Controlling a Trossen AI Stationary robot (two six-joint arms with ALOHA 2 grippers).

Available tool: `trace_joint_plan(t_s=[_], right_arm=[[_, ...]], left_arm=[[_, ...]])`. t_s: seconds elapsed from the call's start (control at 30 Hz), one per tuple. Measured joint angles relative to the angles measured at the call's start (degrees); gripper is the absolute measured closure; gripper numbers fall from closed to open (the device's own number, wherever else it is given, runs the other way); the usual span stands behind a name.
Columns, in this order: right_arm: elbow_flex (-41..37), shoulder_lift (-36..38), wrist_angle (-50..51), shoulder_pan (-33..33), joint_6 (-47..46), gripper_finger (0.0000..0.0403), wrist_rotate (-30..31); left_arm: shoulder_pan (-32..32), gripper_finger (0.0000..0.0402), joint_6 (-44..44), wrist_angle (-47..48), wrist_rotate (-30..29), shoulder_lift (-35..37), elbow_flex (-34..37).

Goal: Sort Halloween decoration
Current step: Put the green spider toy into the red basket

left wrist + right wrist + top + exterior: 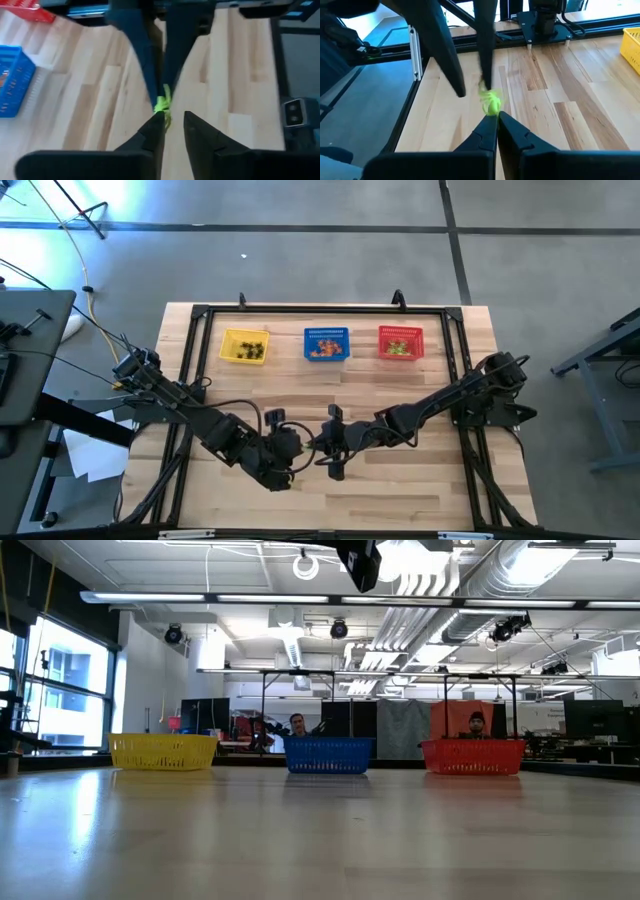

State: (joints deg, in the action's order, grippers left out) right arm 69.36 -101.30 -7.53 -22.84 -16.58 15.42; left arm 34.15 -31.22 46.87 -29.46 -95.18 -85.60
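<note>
**Between two sets of fingertips: the green trinket changes hands**

Well in front of the blue basket, toward the near edge of the wooden table, the two grippers meet nose to nose. A light green trinket sits exactly where they touch, held up off the table.

From its own wrist view, the right gripper has its fingers pressed together with the trinket pinched at their very tips. The left gripper shows a narrow gap between its fingers, and the trinket lies against the tip of one finger rather than between the two (so I judge its grip is letting go).

The trinket's long axis appears to run along the line joining the two grippers, one end poking beyond the right fingertips. Which end is which I cannot tell; it is too small and blurred.

Both arms are equally near it. The red basket, which already holds greenish pieces, lies on the right arm's side of the blue basket, so the carry looks to be the right arm's.
</note>
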Motion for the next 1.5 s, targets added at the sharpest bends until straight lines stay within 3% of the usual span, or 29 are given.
trace_joint_plan(t_s=[0.43,0.7,0.97,1.13,1.27,1.5], right_arm=[[0.00,0.02,0.52,-0.05,-0.54,0.0403,-0.31],[0.00,4.63,21.56,5.56,-4.80,0.0403,9.22],[0.00,12.52,51.81,20.77,-8.46,0.0403,3.01],[0.00,15.58,63.57,33.15,-5.06,0.0403,-0.94],[-0.29,16.28,64.78,43.46,-0.06,0.0403,-5.08],[-6.40,16.22,57.84,60.31,3.43,0.0403,-13.33]], left_arm=[[-0.02,0.0277,-0.01,6.20,-3.39,-0.02,0.00],[-0.02,0.0268,-5.18,12.65,-3.73,-0.02,0.00],[0.00,0.0268,-16.61,22.83,-3.71,-0.02,0.00],[0.42,0.0268,-19.89,28.19,-3.73,-0.02,0.00],[1.17,0.0268,-21.46,30.38,-4.21,-0.02,0.00],[2.69,0.0268,-24.46,32.35,-5.77,-0.02,0.02]])
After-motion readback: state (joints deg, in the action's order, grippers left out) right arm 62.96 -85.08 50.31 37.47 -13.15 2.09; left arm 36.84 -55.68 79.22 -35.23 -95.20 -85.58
